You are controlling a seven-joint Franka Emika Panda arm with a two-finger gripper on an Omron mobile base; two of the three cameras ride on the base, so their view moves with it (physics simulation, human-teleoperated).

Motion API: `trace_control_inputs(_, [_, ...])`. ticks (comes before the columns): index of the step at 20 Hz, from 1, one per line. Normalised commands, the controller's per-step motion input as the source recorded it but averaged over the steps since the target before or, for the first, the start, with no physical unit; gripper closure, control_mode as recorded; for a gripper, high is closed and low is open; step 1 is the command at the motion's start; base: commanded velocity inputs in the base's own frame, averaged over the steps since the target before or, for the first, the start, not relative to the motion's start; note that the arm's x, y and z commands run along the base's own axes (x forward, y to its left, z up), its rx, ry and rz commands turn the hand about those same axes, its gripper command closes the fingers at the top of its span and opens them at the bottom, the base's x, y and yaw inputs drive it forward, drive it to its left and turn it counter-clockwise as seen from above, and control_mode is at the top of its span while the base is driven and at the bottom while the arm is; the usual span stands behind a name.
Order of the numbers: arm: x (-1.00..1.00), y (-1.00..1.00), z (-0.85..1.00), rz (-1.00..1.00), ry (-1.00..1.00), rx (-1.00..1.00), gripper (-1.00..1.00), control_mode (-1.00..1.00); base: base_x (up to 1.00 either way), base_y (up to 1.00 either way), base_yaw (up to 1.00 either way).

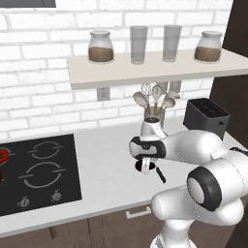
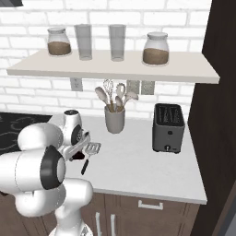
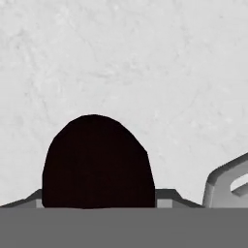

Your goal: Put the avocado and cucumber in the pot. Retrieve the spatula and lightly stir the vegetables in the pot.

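Here the spatula (image 2: 89,154) lies beside the avocado (image 3: 97,162), which the gripper (image 3: 97,203) straddles; grip uncertain.

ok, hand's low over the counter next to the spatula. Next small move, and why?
Probably close the gripper firmly on the avocado before any lift. In the hand view it sits on the counter and fills the gap between the fingertips, but no firm grip is visible. The spatula lies beside it, apart.

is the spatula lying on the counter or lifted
Lying flat: the spatula rests on the counter beside the gripper, slotted head toward the wall.
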Motion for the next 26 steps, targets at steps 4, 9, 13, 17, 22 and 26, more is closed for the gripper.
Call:
trace_control_inputs(4, [-0.43, -0.07, 0.99, -0.31, -0.04, 0.07, 1.00, -1.00, 0.00, 0.00, 0.00])
trace_control_inputs(9, [-0.47, -0.13, 0.85, -0.32, 0.00, 0.09, 1.00, -1.00, 0.00, 0.00, 0.00])
trace_control_inputs(13, [-0.45, -0.18, 0.64, -0.36, -0.02, 0.06, 1.00, -1.00, 0.00, 0.00, 0.00])
trace_control_inputs(17, [-0.31, -0.21, 0.36, -0.37, -0.09, 0.00, 1.00, -1.00, 0.00, 0.00, 0.00])
trace_control_inputs(22, [-0.30, -0.05, 0.57, -0.32, -0.11, 0.00, 1.00, -1.00, 0.00, 0.00, 0.00])
trace_control_inputs(26, [-0.30, -0.14, 0.68, -0.19, -0.14, 0.00, 1.00, -1.00, 0.00, 0.00, 0.00])
